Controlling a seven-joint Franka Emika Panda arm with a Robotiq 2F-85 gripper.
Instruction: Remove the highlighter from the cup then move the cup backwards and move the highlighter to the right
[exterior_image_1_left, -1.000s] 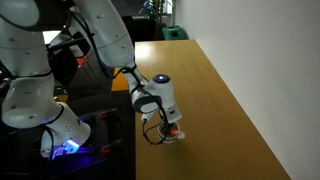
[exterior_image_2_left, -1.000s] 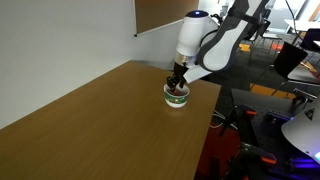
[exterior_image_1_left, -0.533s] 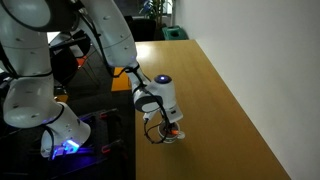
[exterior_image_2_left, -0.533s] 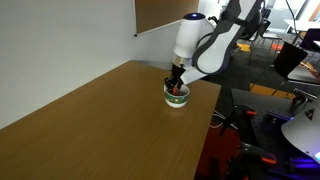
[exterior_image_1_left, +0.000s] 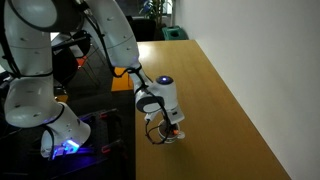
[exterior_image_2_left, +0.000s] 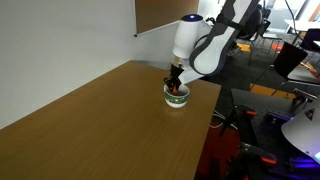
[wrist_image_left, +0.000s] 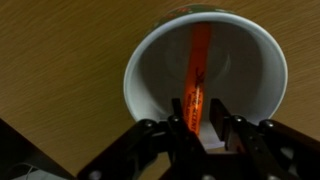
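In the wrist view the white cup (wrist_image_left: 138, 62) stands on the wooden table, seen from above. The orange highlighter (wrist_image_left: 199, 58) leans inside it, its upper end between my fingers. My gripper (wrist_image_left: 198, 118) reaches into the cup's mouth and is closing on the highlighter's upper end. In both exterior views the gripper (exterior_image_1_left: 174, 127) (exterior_image_2_left: 177, 86) points straight down into the cup (exterior_image_1_left: 176, 135) (exterior_image_2_left: 177, 98), which stands near the table's edge. The highlighter shows there as a small bit of orange in the cup.
The wooden table (exterior_image_1_left: 225, 95) (exterior_image_2_left: 90, 130) stretches away from the cup towards a wall. The table's edge runs just beside the cup. Beyond that edge are the robot's base with blue lights (exterior_image_1_left: 62, 146) and cables (exterior_image_2_left: 265, 130).
Almost nothing has moved; the arm's upper links have shifted slightly while the gripper stays in the cup.
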